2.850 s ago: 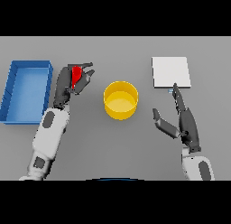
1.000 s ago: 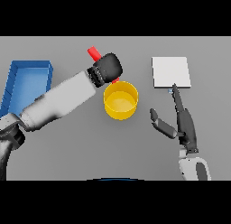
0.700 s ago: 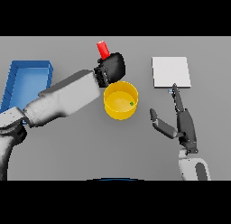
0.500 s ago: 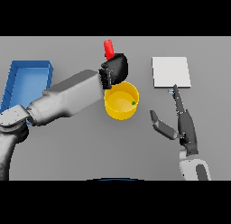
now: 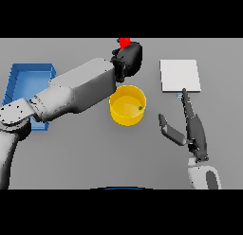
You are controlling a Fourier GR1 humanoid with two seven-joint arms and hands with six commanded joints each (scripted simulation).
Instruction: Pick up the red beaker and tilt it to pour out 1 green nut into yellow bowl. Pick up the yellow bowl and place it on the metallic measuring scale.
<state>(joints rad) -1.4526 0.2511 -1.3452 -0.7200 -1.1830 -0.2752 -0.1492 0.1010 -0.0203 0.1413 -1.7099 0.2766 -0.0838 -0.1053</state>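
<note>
My left hand [image 5: 129, 58] is shut on the red beaker [image 5: 125, 42], held above the far rim of the yellow bowl [image 5: 127, 105]. Only the beaker's bottom shows past the hand. One small green nut [image 5: 140, 107] lies inside the bowl at its right side. The metallic measuring scale [image 5: 180, 75] is a pale square plate at the back right of the table. My right hand [image 5: 192, 130] hovers open to the right of the bowl, in front of the scale, fingers straight and pointing away from me.
A blue tray [image 5: 21, 80] stands at the left, partly covered by my left forearm [image 5: 76, 92], which stretches across the table from the lower left toward the bowl.
My left hand has carried the beaker from near the tray rightward to over the bowl's far rim. A green nut now lies in the bowl. The right hand stayed put.
</note>
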